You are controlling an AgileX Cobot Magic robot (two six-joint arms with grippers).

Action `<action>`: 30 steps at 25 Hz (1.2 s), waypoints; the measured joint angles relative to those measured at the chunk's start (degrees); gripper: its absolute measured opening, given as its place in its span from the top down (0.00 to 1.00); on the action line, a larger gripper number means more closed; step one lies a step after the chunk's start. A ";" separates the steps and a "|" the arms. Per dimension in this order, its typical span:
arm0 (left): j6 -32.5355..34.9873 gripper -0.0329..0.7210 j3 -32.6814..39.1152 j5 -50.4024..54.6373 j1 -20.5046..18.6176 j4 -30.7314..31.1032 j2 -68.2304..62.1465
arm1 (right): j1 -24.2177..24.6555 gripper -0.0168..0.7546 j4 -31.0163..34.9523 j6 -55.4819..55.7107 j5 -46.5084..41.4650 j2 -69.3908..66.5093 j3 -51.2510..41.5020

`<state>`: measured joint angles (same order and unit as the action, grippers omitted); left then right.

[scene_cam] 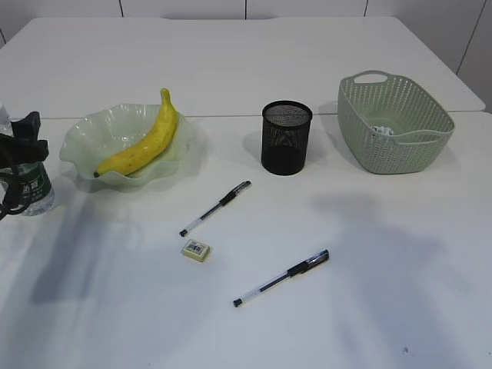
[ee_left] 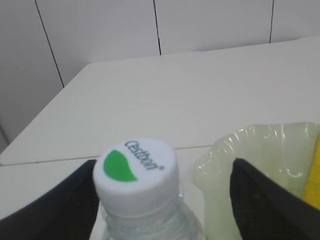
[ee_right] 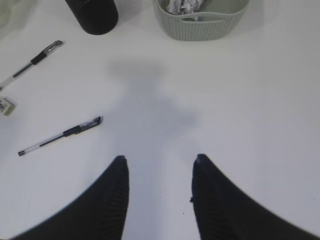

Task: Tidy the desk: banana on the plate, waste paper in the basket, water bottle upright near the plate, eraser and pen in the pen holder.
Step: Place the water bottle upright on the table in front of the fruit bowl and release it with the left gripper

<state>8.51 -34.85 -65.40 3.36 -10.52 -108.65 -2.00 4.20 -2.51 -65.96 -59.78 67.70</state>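
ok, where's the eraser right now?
Exterior view: the eraser lies on the table left of centre, between the two pens, just below the upper pen.

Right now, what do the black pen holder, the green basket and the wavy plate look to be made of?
Black cylindrical pen holder: probably metal mesh, matte, with fine see-through perforations. Pale green handled basket: likely moulded plastic, with a regular woven-look lattice. Pale green wavy plate: translucent and glossy, glass or plastic; cannot tell which.

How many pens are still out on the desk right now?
2. One pen lies in front of the pen holder, just above the eraser. The other pen lies nearer the front edge, toward the middle. Whether any already sit inside the holder cannot be told.
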 joint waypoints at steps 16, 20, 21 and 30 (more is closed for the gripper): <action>1.49 0.20 0.00 0.00 0.00 0.23 7.45 | 0.00 0.57 0.00 0.00 0.46 0.00 0.00; 1.85 0.20 0.00 1.06 0.00 0.23 9.87 | 0.00 0.57 0.00 0.00 0.46 0.00 0.00; 1.93 0.20 0.00 1.31 0.00 0.23 10.41 | 0.00 0.57 0.00 0.00 0.46 0.00 0.00; 2.07 0.20 0.00 8.43 0.00 0.23 17.22 | 0.00 0.57 -0.10 -0.27 0.58 0.00 0.00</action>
<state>10.58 -34.85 -56.96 3.36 -10.30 -91.43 -2.00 4.10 -2.77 -65.38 -59.78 67.70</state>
